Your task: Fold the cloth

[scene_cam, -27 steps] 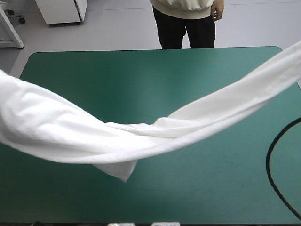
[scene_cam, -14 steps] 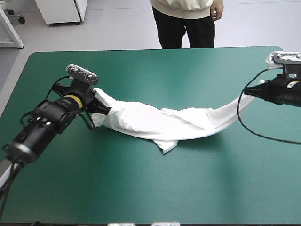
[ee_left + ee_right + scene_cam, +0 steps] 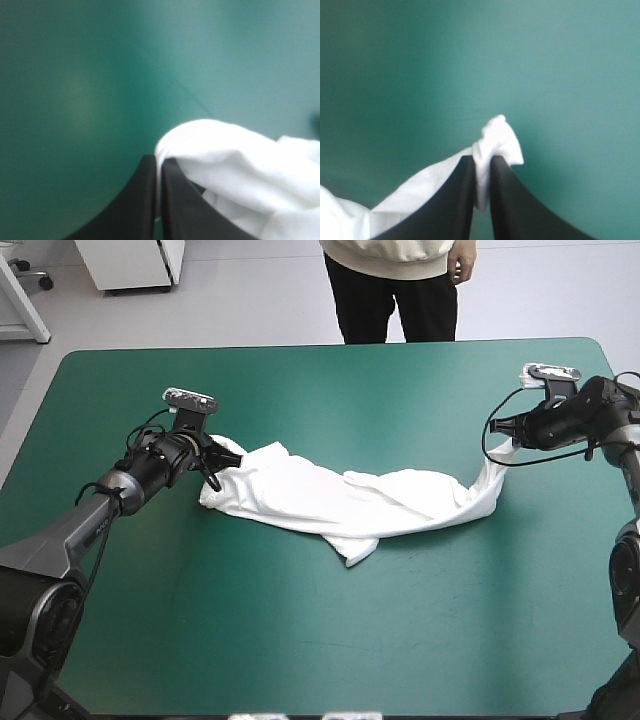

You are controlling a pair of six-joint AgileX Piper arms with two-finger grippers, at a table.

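One white T-shirt (image 3: 340,502) lies strung across the middle of the teal-green bench (image 3: 300,640). Two tools grip it: the left tool (image 3: 213,464) is pinched almost closed on one end, and the right tool (image 3: 505,440) is pinched the same way on the other end, which it holds a little off the bench.

we see our right gripper (image 3: 481,159), two broad black curved fin fingers (image 3: 522,212) all but closed, pinching a thin strip of the white cloth t-shirt (image 3: 501,139). a small bunched tuft of it pokes out just past the fingertips. more of the white fabric trails away beside one finger, back toward the wrist. ahead lies the smooth teal-green table cover (image 3: 420,65).
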